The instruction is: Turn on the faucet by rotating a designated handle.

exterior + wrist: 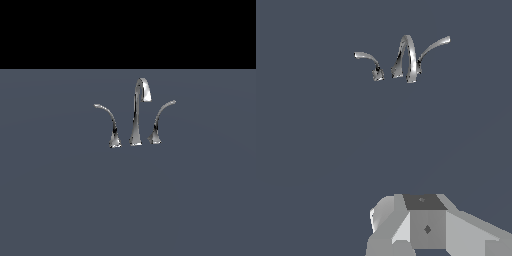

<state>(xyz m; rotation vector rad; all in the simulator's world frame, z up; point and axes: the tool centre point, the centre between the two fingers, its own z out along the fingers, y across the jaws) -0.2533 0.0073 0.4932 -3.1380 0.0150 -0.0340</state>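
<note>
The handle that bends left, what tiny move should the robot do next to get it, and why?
Probably move the gripper forward toward the handle. In the wrist view the faucet looks small and far from the gripper, with bare floor between, and the exterior view shows no arm near it. Nothing touches the handle yet.

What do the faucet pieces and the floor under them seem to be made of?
The spout, the handle and the other lever look like polished chrome metal: bright highlights beside dark reflections. The floor looks matte, a flat grey-blue with no shine; its material cannot be told.
</note>
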